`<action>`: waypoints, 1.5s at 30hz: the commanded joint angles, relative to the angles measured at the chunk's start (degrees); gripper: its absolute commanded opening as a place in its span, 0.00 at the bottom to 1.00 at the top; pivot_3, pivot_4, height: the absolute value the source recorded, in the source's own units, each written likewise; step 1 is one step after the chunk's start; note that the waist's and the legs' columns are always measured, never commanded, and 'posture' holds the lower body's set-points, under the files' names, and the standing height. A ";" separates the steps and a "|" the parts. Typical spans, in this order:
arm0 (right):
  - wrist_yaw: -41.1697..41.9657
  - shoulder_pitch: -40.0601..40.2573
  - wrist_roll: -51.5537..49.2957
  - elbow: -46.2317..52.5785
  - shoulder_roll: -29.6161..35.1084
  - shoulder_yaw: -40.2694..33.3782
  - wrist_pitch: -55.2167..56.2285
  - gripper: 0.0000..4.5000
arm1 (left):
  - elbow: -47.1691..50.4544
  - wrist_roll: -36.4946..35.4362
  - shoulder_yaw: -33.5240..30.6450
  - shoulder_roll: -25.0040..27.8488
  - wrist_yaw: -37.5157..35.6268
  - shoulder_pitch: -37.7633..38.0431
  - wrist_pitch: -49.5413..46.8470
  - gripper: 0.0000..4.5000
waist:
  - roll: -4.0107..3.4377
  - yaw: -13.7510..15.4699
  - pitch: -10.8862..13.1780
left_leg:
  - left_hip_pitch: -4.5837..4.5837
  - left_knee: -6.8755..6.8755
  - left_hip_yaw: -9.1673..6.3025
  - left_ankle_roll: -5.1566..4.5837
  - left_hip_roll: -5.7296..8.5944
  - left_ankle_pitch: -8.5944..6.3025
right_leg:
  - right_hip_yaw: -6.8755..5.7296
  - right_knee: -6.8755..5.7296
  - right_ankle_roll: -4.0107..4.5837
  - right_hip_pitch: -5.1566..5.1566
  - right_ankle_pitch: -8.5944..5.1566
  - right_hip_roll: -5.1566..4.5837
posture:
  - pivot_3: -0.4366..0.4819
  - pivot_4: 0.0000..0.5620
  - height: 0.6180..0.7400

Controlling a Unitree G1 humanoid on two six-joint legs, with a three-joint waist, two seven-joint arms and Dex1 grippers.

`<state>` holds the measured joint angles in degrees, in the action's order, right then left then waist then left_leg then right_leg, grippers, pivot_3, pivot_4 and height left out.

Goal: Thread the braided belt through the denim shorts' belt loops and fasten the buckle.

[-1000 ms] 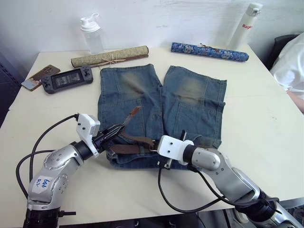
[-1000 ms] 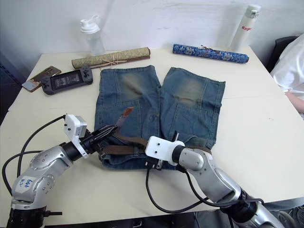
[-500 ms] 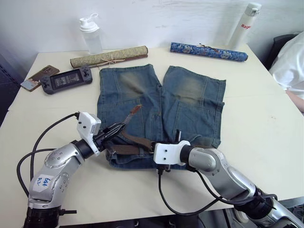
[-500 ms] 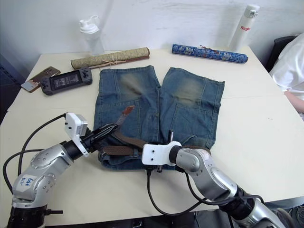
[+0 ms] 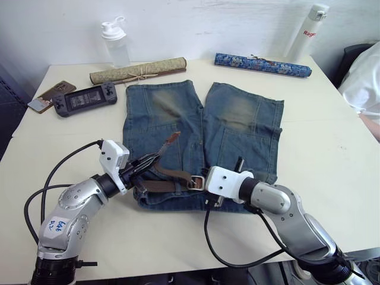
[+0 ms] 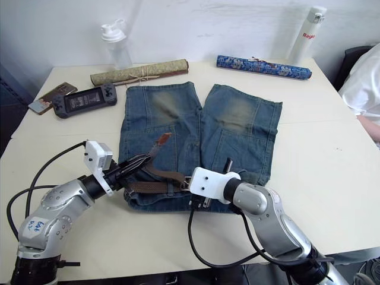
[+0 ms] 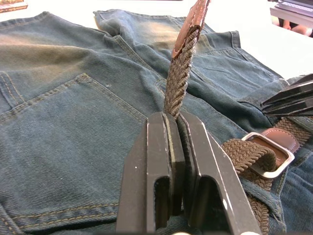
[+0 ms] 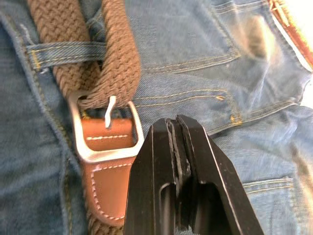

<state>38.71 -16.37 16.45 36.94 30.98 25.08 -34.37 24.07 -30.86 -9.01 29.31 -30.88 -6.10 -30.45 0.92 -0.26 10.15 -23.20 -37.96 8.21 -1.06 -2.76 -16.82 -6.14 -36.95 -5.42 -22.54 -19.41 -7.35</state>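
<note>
Brown woven strap, the braided belt (image 5: 169, 185) lies along the waistband of the denim shorts (image 5: 202, 127), at the table's (image 5: 332, 148) 6 o'clock edge. It passes under a belt loop (image 8: 66, 49) and through the silver buckle (image 8: 105, 129), prong over the weave. The left gripper (image 7: 177, 128) pinches the belt's free end, tan tip raised. The right gripper (image 8: 177, 128), jaws closed and empty, hovers just beside the buckle.
</note>
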 commanded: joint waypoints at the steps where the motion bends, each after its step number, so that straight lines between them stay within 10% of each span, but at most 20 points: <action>1: 1.60 -0.23 -0.77 1.40 -0.25 1.38 0.31 0.01 | 1.05 0.33 -0.13 0.14 -0.47 -0.76 1.33 0.00 | 0.00 -0.01 0.00 | 0.00 0.00 0.00 0.00 0.00 0.00 | 0.00 0.00 0.00 0.00 0.00 0.00 | 0.48 0.27 0.82; 29: 7.80 -5.05 3.84 -6.33 0.90 10.63 -2.68 0.01 | 3.09 0.11 0.20 0.05 -0.04 -2.44 0.95 0.00 | 0.01 -0.15 -0.01 | 0.03 -0.02 0.00 -0.01 -0.02 0.01 | 0.00 -0.04 0.00 0.01 0.00 0.02 | 0.48 0.27 0.82; 45: 14.27 -8.54 7.36 -15.28 0.82 16.39 -4.06 0.01 | -19.70 2.21 14.49 -1.94 -23.48 -37.48 6.45 0.00 | 0.21 0.06 -0.14 | 0.12 -0.12 0.03 0.09 -0.08 0.06 | 0.06 -0.08 0.00 0.10 0.00 0.62 | 0.48 0.27 0.82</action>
<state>50.02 -27.07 23.37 29.13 31.50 36.42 -35.66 6.61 -29.07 5.24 29.10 -51.59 -39.20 -29.19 1.14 -0.20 10.01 -23.07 -38.12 8.25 -0.97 -2.84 -16.75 -6.08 -37.05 -5.42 -22.44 -19.42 -6.70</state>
